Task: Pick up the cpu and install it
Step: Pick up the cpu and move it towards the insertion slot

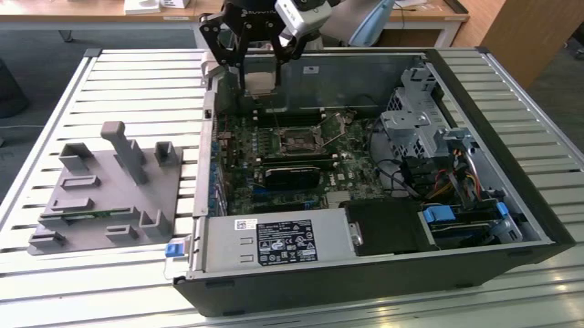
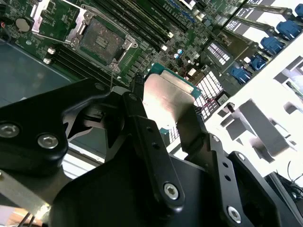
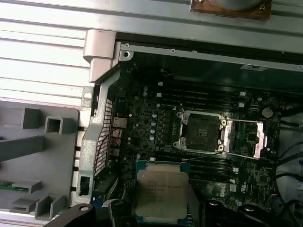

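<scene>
My hand (image 1: pixel 261 70) pinches the cpu (image 1: pixel 262 83) by 2 sides, up in the air over the open pc case (image 1: pixel 365 290). The socket (image 3: pixel 201 135) sits lower, apart from it.

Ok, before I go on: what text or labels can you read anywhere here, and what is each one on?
No text here can be read.
cpu, clamped in the gripper: lines of print on its metal top, blurred.
power supply label: dense print and marks, too small.
white sticker beside it: too small.
case-wall sticker: too small.
</scene>
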{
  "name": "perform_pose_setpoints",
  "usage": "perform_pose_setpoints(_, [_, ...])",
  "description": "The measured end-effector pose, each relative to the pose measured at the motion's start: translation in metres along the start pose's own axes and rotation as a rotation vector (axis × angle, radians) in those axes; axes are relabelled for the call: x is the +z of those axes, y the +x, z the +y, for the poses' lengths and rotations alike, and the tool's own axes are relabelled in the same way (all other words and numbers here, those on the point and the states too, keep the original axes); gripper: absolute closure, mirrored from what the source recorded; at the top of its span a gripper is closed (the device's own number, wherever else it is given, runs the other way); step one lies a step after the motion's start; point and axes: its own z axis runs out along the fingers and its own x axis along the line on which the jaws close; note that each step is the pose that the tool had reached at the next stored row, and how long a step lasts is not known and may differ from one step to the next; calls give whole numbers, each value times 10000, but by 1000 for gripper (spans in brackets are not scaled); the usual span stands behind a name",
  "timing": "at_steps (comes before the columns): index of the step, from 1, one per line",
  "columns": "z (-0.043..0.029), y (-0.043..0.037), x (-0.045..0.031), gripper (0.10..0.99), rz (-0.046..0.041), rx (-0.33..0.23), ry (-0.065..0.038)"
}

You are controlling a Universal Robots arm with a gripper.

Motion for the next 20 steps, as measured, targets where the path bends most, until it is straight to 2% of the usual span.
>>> perform_pose_setpoints(20, [18,-133,10,557,-91,-4,10])
